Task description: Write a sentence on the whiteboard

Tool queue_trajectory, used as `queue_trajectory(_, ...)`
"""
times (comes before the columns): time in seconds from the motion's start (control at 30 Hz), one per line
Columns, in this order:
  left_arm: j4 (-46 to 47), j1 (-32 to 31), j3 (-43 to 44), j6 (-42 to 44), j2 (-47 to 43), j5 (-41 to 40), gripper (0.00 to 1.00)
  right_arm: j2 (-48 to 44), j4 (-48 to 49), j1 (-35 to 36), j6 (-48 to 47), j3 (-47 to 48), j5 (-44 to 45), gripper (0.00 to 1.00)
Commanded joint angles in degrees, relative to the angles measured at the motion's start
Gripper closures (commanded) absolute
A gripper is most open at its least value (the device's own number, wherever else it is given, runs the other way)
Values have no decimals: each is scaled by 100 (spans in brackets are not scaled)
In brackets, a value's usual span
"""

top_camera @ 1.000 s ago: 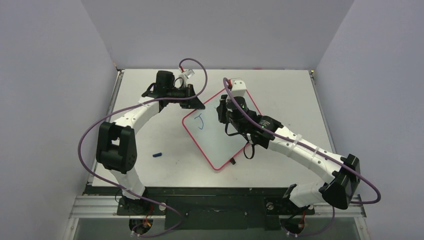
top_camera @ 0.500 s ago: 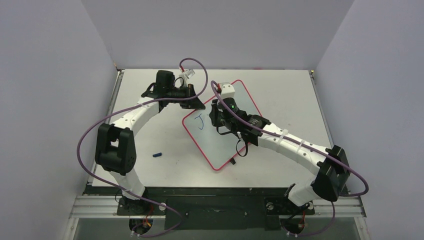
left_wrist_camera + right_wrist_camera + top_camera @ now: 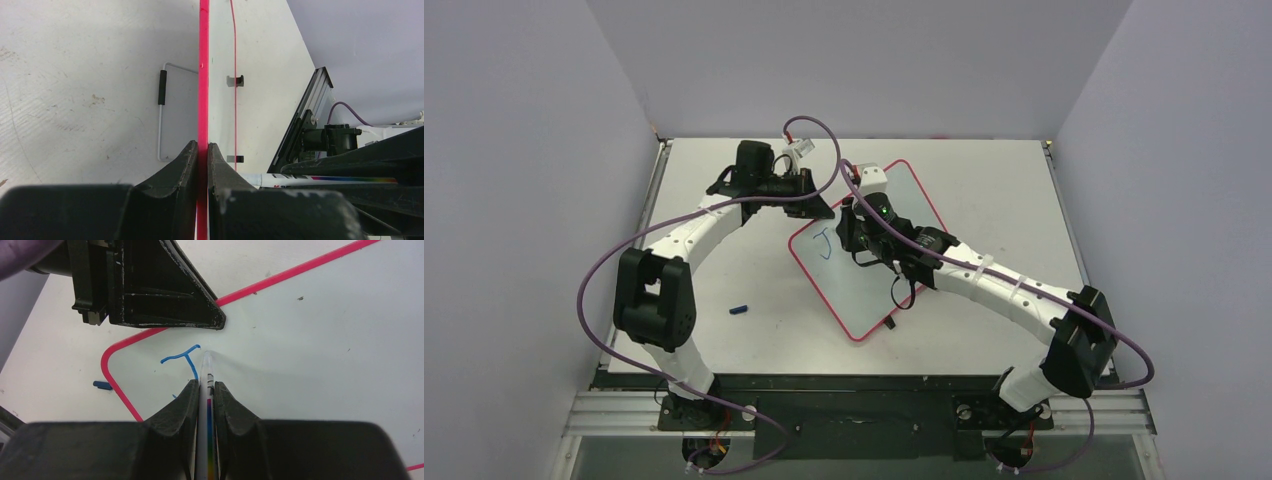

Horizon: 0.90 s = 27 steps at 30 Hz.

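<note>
At the upper-left edge, left claw point(image 3: 202, 148) clamps the red frame of the whiteboard point(image 3: 856, 292), held tilted above the table point(image 3: 994, 180). Right claw point(image 3: 205, 386) grips a marker point(image 3: 205, 369), tip just right of the blue letter point(image 3: 186, 356); blank surface runs rightward.

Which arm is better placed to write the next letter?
The right arm: the right gripper holds the marker, tip just beside the blue letter on the whiteboard. The left gripper is clamped on the whiteboard's red frame.
</note>
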Motion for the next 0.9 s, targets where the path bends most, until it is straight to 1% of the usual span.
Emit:
queue_trajectory(0.0, -54, -109, 53, 276, -319, 35, 100, 49, 294, 55, 63, 92, -44, 100)
queue_trajectory(0.37, -94, -142, 71, 315, -326, 13, 100, 66, 314, 187, 140, -270, -27, 100)
queue_trajectory(0.87, -139, -162, 82, 343, -332, -19, 100, -436, 311, 241, 279, -945, 230, 100)
